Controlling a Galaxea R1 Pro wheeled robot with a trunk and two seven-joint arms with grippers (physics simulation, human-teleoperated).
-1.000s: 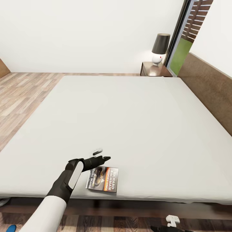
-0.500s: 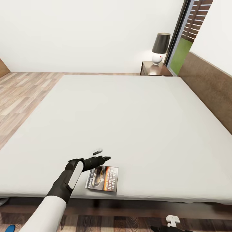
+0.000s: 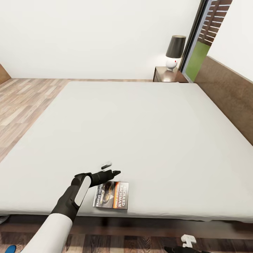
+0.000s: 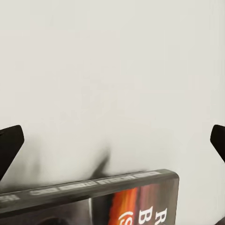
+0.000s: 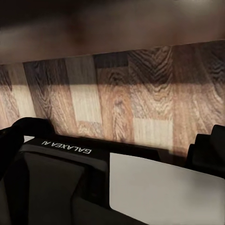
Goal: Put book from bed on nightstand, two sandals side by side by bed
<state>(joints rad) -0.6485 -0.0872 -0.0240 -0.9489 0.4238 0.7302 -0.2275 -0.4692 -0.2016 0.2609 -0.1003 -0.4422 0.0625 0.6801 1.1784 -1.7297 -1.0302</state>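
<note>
Lying flat on bed (image 3: 140, 133), book (image 3: 111, 200) spine faces left tool (image 3: 111, 168).

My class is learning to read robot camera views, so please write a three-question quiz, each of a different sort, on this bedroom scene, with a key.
1. True or false: the book lies flat on the bed, near its near edge.
2. Multiple choice: what stands on the nightstand? A) a sandal B) a lamp C) a second book
3. Fill in: the left end effector hovers just above the book with its fingers ____.

Key
1. True; the paperback rests on the pale mattress by the near edge.
2. B; a dark-shaded lamp with a white base.
3. Open; the left wrist view shows the fingertips spread wide, with the book's spine between them.
</note>
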